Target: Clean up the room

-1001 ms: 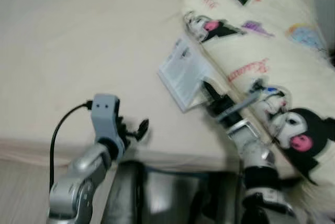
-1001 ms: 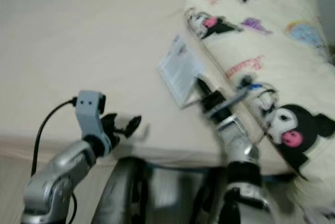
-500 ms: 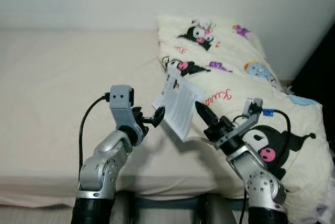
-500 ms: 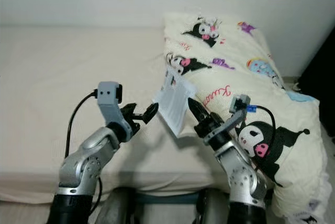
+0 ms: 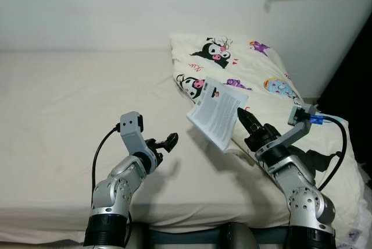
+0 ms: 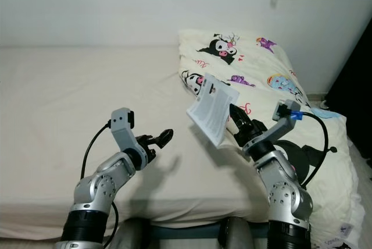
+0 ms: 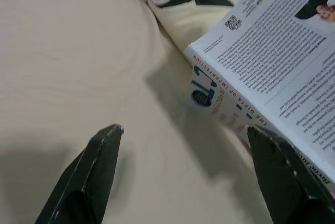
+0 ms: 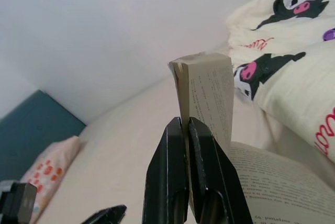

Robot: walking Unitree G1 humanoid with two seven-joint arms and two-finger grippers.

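While the book (image 5: 218,111) is hanging in the air above the bed (image 5: 70,121), its back cover with printed text and a barcode is facing up toward the head camera, and its right edge is being clamped by the right pincer (image 5: 245,120). In the right wrist view the two black fingers (image 8: 172,182) are pressing flat against each other over a thin part of the book, while the rest of the pages are fanning open beside them. The book is tilting, with its spine turned toward the left pincer (image 5: 170,141), and it is sitting just in front of the cartoon-printed pillow (image 5: 261,80) without touching it.

The left pincer is hovering above the cream sheet, a little apart from the book, and its fingers (image 7: 99,166) are spreading wide with nothing between them. In the left wrist view the spine lettering is showing between the two fingertips, farther off. A black cable (image 5: 102,150) is looping from the left wrist camera down along the silver arm. Behind the bed, a plain white wall (image 5: 116,4) is rising.
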